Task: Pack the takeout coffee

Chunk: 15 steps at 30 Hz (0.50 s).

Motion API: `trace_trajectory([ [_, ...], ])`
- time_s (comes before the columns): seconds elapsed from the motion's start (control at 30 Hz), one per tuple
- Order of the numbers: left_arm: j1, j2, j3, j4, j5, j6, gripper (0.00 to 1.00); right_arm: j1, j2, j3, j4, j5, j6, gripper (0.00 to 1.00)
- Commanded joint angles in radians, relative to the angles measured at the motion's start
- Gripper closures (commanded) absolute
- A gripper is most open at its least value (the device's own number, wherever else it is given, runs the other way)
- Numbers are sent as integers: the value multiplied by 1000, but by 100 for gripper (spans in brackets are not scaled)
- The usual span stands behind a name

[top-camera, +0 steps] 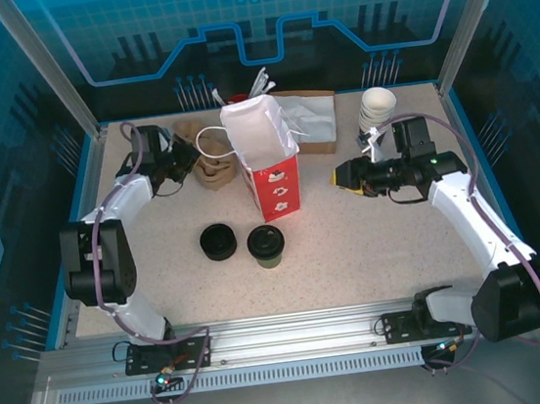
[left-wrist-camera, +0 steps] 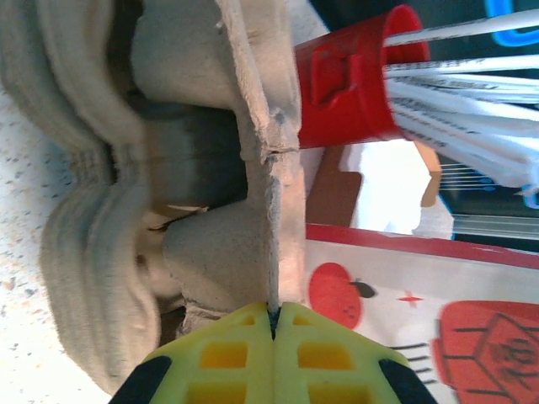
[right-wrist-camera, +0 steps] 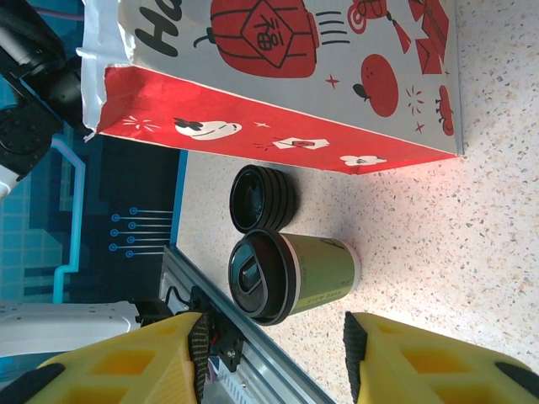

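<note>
Left fingers (left-wrist-camera: 274, 326) clenched on the thin upright rim of the pulp carrier (left-wrist-camera: 126, 210), at the far left of the surface (top-camera: 375, 258), with the carrier just beside the paper bag (top-camera: 273, 162). Right fingers (right-wrist-camera: 274, 353) parted, grasping nothing, pointed across toward the takeout coffee (right-wrist-camera: 307, 273). The coffee stands upright, lid on, on the open surface in front of the bag, not yet packed, with the black lid piece (right-wrist-camera: 261, 198) just beside it. Risks as judged: the pinch on the carrier is on a narrow edge of soft pulp, so a pull could tear it or let it slip, and a swing toward the bag could nudge the bag over. When the right fingers go for the coffee, one may clip the black piece. Too hard a squeeze could buckle the cup or pop the lid. The bag is tall, so a low lift would catch its rim.
</note>
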Motion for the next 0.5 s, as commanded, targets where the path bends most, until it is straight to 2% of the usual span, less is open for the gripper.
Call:
trace_trajectory([
  [0.0, 11, -52, 55, -29, 23, 29, 96, -23, 4, 34, -13, -32, -12, 51],
  [0.27, 27, -98, 119, -127, 11, 66, 97, -33, -1, 49, -19, -43, -11, 51],
  [0.47, 39, -184, 186, -296, -70, 129, 99, -40, -14, 72, -20, -54, -6, 51],
])
